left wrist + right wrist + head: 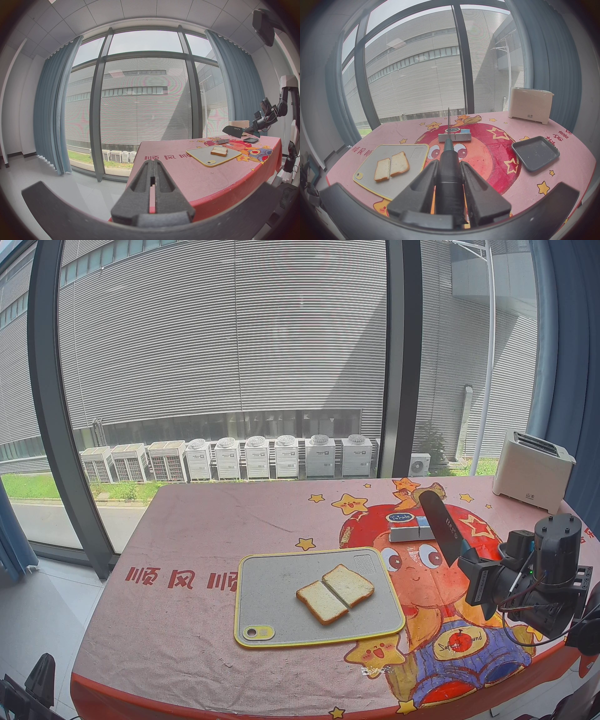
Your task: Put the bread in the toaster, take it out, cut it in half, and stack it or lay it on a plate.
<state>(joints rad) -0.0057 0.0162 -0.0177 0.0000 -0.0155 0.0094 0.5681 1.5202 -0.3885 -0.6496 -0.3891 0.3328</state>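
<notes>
Two halves of a bread slice [335,593] lie side by side on the grey, yellow-rimmed cutting board [275,590], with a thin cut between them. They also appear in the right wrist view as bread halves [391,165]. My right gripper [481,580] hovers to the right of the board, shut on a black knife [442,522] whose blade points up and away. In its own view the gripper [449,165] clamps the knife handle [449,178]. The white toaster [532,470] stands at the table's far right corner. My left gripper [153,184] is shut and empty, off the table's left side.
A dark square plate [536,152] sits on the table to the right, in front of the toaster [530,105]. A grey knife rest [406,530] lies beyond the board near the table's middle. The pink tablecloth ends at a window behind.
</notes>
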